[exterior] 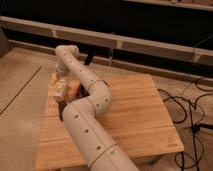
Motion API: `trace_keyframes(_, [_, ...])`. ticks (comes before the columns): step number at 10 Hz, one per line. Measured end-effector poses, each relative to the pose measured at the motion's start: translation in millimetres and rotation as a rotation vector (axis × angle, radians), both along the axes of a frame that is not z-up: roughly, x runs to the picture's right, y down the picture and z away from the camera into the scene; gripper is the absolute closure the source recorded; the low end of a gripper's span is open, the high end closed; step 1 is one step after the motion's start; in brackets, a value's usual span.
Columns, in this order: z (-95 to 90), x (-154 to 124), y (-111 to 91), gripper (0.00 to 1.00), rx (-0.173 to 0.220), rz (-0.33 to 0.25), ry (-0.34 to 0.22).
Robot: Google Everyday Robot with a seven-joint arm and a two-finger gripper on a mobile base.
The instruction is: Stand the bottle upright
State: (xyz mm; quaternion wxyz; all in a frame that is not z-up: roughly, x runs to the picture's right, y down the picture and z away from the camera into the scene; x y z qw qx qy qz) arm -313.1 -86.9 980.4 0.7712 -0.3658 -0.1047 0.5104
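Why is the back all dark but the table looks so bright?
In the camera view, light seems to land mostly on the wooden table and the white arm, so they glow warm. The area behind the table gets little light and looks almost black. The gripper, over the table's far left corner, is lit too.

I can read no text, number or brand here. The gripper (60,81) is near the far left corner of the bench (135,115), at the bottle (58,92), and I cannot make out any writing on that bottle.
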Motion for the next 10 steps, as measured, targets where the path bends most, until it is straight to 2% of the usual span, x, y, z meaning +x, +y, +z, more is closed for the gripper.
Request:
trace_keyframes(1, [1.6,0,-26,0.35,0.018,0.136,-0.011])
trace_keyframes(2, [2.0,3,-41,0.35,0.027,0.209,-0.017])
trace_keyframes(3, [2.0,4,-48,0.35,0.03,0.242,-0.02])
trace_keyframes(6, [1.4,0,-48,0.35,0.03,0.246,-0.023])
trace_keyframes(8, [18.5,14,-36,0.35,0.03,0.213,0.047])
trace_keyframes(10, [34.4,36,-36,0.35,0.052,0.199,0.141])
